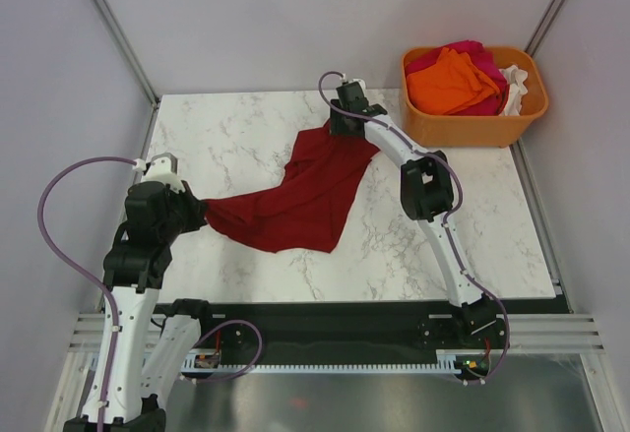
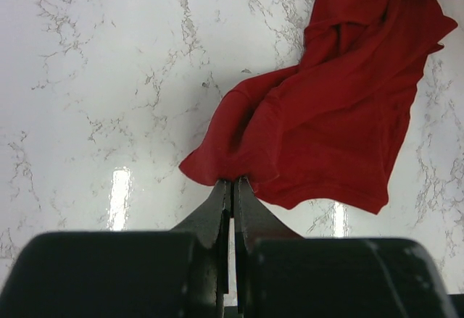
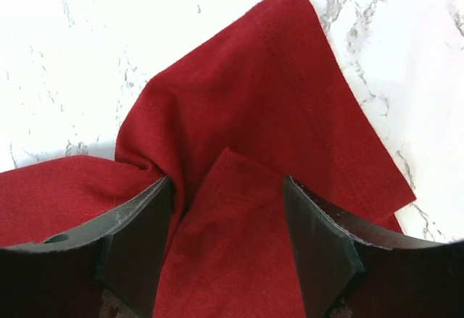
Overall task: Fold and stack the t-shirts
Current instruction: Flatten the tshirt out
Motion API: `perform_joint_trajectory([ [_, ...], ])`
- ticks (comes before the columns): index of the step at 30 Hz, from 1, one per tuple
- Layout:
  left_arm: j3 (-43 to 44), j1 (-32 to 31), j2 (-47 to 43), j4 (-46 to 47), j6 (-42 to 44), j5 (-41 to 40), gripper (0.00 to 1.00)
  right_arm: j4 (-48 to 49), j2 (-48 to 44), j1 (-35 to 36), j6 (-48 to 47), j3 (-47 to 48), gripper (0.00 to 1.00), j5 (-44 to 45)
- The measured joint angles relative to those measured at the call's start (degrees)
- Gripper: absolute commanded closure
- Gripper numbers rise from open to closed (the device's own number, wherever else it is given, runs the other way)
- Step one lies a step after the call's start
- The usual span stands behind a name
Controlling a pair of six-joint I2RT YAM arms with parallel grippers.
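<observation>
Dark red cloth t-shirt (image 1: 300, 191) is lying rumpled across the white marbled table (image 1: 226, 137), with bare marble showing along every edge. Left gripper (image 2: 233, 184) is pinching its left hem tight. The right gripper (image 3: 228, 209) is straddling its far corner, fingers wide apart.

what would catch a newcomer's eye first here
The dark red shirt sprawls crumpled across the middle of the marble table. The left gripper is shut on its left end, while the right gripper stands open astride its far end. At back right, an orange tub holds more shirts.
</observation>
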Motion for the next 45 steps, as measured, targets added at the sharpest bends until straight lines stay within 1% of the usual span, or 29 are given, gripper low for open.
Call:
perform_joint_trajectory([
  [3, 0.0, 0.2, 0.0, 0.0, 0.0, 0.2, 0.98, 1.2, -0.4, -0.3, 0.9, -0.9, 0.31, 0.0],
  [5, -0.1, 0.4, 0.1, 0.1, 0.0, 0.4, 0.98, 3.3, -1.9, -0.5, 1.9, -4.0, 0.30, -0.5],
  [9, -0.1, 0.7, 0.4, 0.3, 0.0, 0.5, 0.98, 6.3, -3.3, -1.0, 3.5, -5.9, 0.23, -1.1],
  [11, -0.1, 0.9, 0.4, 0.4, 0.0, 0.6, 0.98, 8.2, -3.9, -1.4, 4.5, -6.4, 0.23, -1.6],
  [17, -0.1, 1.4, 0.5, 0.4, 0.0, 0.9, 0.98, 11.1, -5.7, -2.5, 6.3, -7.5, 0.31, -2.4],
  [18, -0.1, 1.5, 0.5, 0.4, 0.0, 0.9, 0.98, 11.4, -5.7, -2.6, 6.4, -7.4, 0.36, -2.4],
  [19, -0.1, 1.6, 0.5, 0.4, 0.0, 0.9, 0.98, 11.5, -5.7, -2.8, 6.4, -7.3, 0.38, -2.4],
  [24, -0.1, 1.9, 0.5, 0.5, 0.0, 1.1, 0.98, 11.4, -5.7, -2.8, 7.0, -7.0, 0.41, -3.5],
  [30, -0.1, 2.4, 0.5, 1.0, 0.0, 1.9, 0.98, 10.6, -4.6, -2.6, 7.0, -6.5, 0.43, -4.2],
  [32, -0.1, 2.5, 0.5, 1.2, 0.0, 2.0, 0.98, 10.4, -4.2, -2.5, 7.0, -6.5, 0.45, -4.1],
  [35, -0.1, 2.5, 0.5, 1.2, 0.0, 2.1, 0.98, 9.7, -4.0, -2.5, 7.0, -6.8, 0.50, -4.1],
  [38, -0.1, 2.5, 0.5, 1.2, 0.0, 2.2, 0.98, 9.3, -4.0, -2.4, 7.0, -6.8, 0.52, -4.1],
  [45, -0.4, 2.5, 0.5, 1.3, 0.0, 2.2, 0.98, 9.3, -4.0, -2.2, 7.0, -7.6, 0.52, -4.1],
])
